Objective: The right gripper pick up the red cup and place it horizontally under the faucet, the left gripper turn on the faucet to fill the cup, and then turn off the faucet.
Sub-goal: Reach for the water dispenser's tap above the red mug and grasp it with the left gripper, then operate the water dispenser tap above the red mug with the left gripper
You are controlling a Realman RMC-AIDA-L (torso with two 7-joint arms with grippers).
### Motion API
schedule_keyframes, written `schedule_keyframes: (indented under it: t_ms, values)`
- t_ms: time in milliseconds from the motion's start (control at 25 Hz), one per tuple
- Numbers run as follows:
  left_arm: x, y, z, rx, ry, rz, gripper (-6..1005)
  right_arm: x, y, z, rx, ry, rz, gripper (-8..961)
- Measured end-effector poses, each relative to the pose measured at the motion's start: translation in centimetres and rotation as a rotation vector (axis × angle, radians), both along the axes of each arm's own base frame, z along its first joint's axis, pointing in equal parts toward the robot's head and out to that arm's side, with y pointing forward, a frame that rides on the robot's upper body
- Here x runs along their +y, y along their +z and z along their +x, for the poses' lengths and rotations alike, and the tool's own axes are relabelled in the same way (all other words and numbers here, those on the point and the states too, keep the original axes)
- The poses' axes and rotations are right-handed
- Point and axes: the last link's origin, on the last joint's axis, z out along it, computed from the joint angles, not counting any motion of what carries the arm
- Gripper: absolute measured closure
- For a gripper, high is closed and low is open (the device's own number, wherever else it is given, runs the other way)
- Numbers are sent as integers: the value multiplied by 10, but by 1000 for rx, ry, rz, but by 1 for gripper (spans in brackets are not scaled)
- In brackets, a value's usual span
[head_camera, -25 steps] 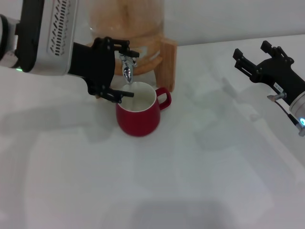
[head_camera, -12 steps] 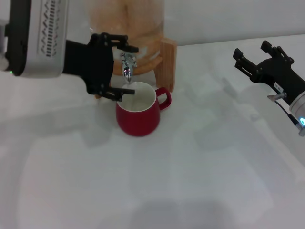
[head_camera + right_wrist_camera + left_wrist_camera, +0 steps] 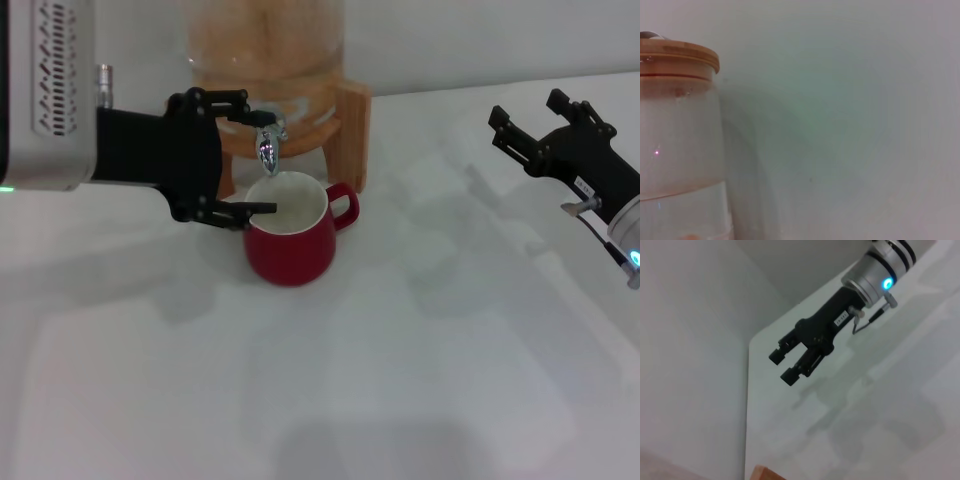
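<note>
The cup point(image 3: 291, 237) is being seen upright on the white table point(image 3: 420, 380), directly under the faucet point(image 3: 266, 140), with its handle pointing toward 3 o'clock and its white inside visible. The faucet is being carried by a glass dispenser point(image 3: 265, 45) seated in a wooden stand point(image 3: 345, 125), at 12 o'clock from the cup. The left gripper point(image 3: 235, 155) is being held at 9 o'clock of the faucet, its jaws spread: the upper finger is lying at the level of the faucet's lever top, touching or just beside it, while the lower finger is reaching across the cup's near rim at 9 o'clock; whether that finger is touching the rim cannot be told. Nothing is being pinched between the jaws. The right gripper point(image 3: 525, 125) is being kept well apart, at 3 o'clock of the cup, above the table near its far right part, with jaws spread and nothing held. In the left wrist view the right gripper point(image 3: 785, 365) is being shown over the table's edge, fingers parted, a blue light glowing on its wrist. In the right wrist view the dispenser point(image 3: 677, 150) with its wooden lid point(image 3: 677, 52) is being recorded against a plain wall; liquid is filling the lower part of the glass.
</note>
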Motion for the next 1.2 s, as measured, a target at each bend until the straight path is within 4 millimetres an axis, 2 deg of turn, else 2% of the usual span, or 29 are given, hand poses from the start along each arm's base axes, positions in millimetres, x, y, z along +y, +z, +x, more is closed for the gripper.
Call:
schedule_keyframes:
  t_ms: [640, 1200]
  values:
    - [-7, -9, -17, -81, 94, -3, 142, -5, -3, 4, -6, -10, -16, 78]
    - [2, -19, -26, -126, 120, 19, 142, -5, -4, 4, -7, -6, -23, 78]
